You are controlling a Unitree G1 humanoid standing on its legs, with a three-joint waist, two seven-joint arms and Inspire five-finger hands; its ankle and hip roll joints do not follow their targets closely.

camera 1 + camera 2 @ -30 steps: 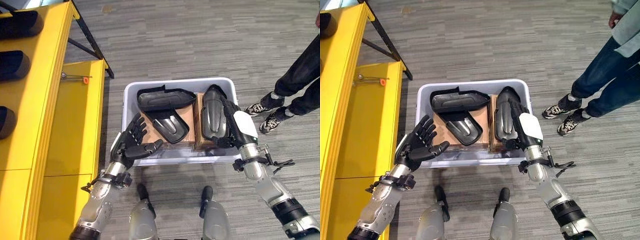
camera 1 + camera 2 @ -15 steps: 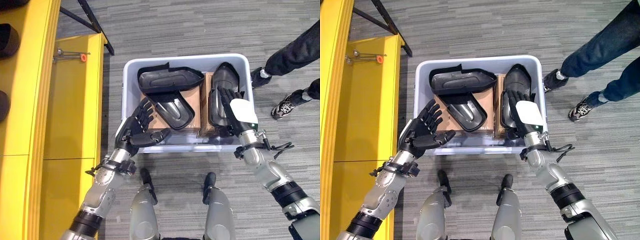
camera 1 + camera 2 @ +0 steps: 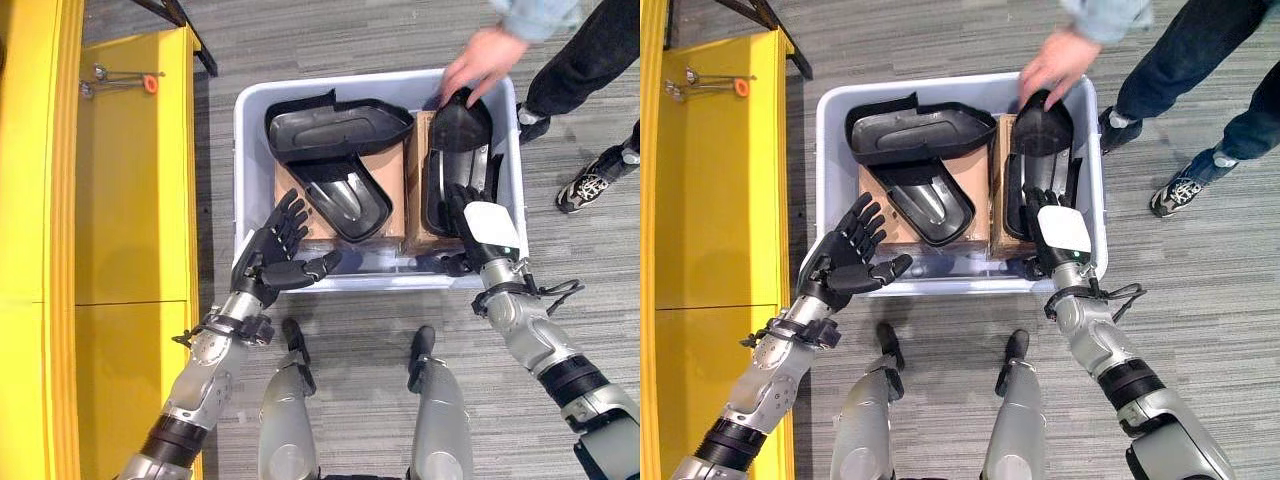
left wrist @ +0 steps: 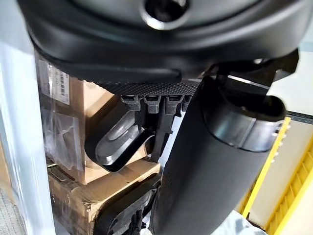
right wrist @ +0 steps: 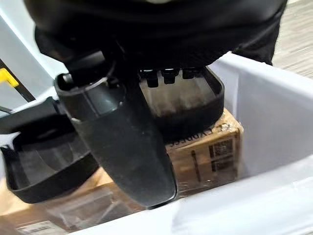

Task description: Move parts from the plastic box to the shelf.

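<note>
A pale grey plastic box (image 3: 243, 150) on the floor holds black moulded parts on cardboard cartons (image 3: 287, 187). Two parts (image 3: 335, 125) (image 3: 348, 197) lie at the left and middle. A third part (image 3: 457, 150) lies along the right side. My right hand (image 3: 478, 225), with a white cover, rests open on the near end of that part (image 5: 190, 105). A person's hand (image 3: 485, 62) grips its far end. My left hand (image 3: 272, 258) hovers open, fingers spread, over the box's near left corner and holds nothing.
The yellow shelf (image 3: 130, 200) runs along the left side, with an orange-handled tool (image 3: 122, 81) lying on its far end. A person's legs and shoes (image 3: 590, 185) stand to the right of the box. Grey carpet surrounds the box.
The camera has shifted, so the box sits higher in view. A person's hand has reached in and taken the right part's far end. My right hand now lies nearer the part's near end.
</note>
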